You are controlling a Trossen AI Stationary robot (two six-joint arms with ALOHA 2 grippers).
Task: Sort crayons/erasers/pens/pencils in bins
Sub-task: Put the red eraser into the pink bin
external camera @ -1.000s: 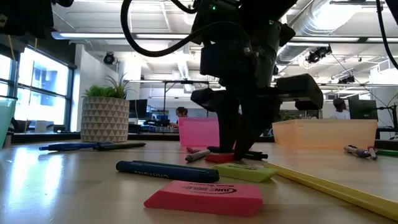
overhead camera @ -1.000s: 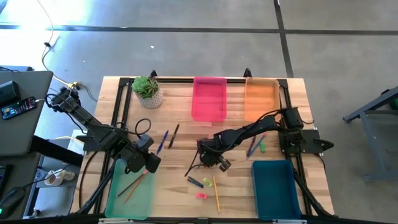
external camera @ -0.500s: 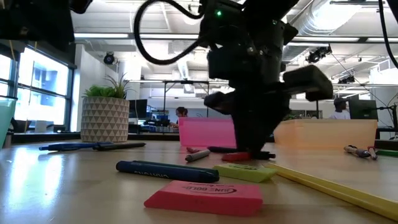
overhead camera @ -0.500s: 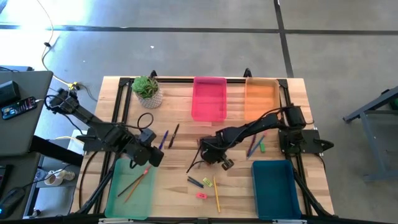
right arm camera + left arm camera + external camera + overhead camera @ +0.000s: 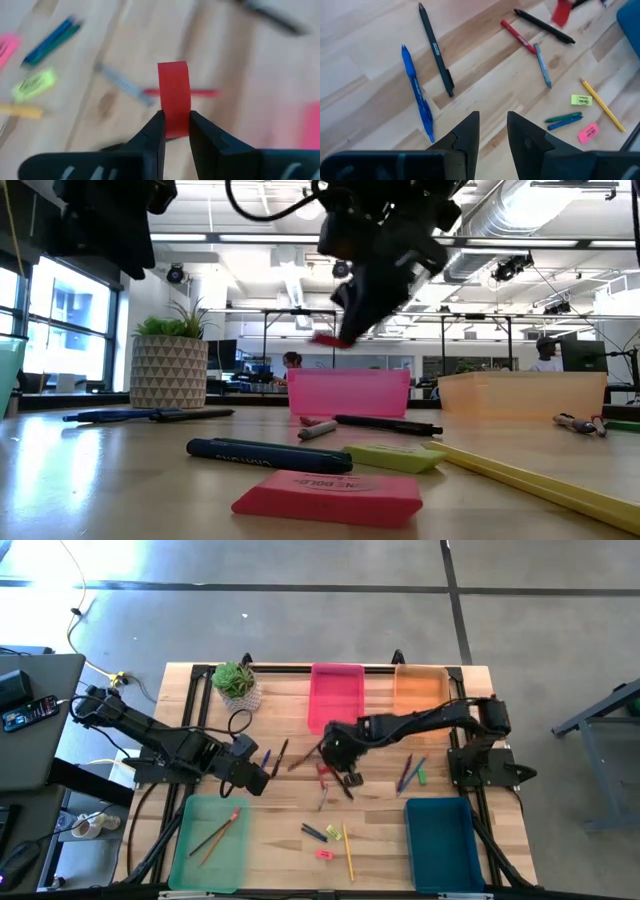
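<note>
wooden table with four bins at the edges: pink bin and orange bin along the far edge, light green bin and teal bin along the near edge. potted plant in the far left corner.

left arm high over the table just beyond the green bin, left gripper above bare wood near a blue pen and a black pen — fingers a little apart, pinching nothing. green bin already holding thin sticks; looks like pencils, hard to say.

right arm reaching across the middle, right gripper lifted clear of the table near the pink bin's near edge, fingers pressed onto a red eraser, block standing upright between them. same eraser in the low view, well above the tabletop.

step in hand, by judgement: carry phase of one eraser, pick done, drop not yet. next move calls for travel over whichever bin takes erasers, then opening above its floor — pink bin nearest, but cannot tell which one is meant.

still loose mid-table: red pen or crayon, grey-blue stick, black pen, yellow pencil, two dark crayons, yellow-green eraser, pink eraser. more pens on the table near the orange bin.

writing: pink eraser printed with what looks like "jun gold". yellow-green eraser's print too small to read.
</note>
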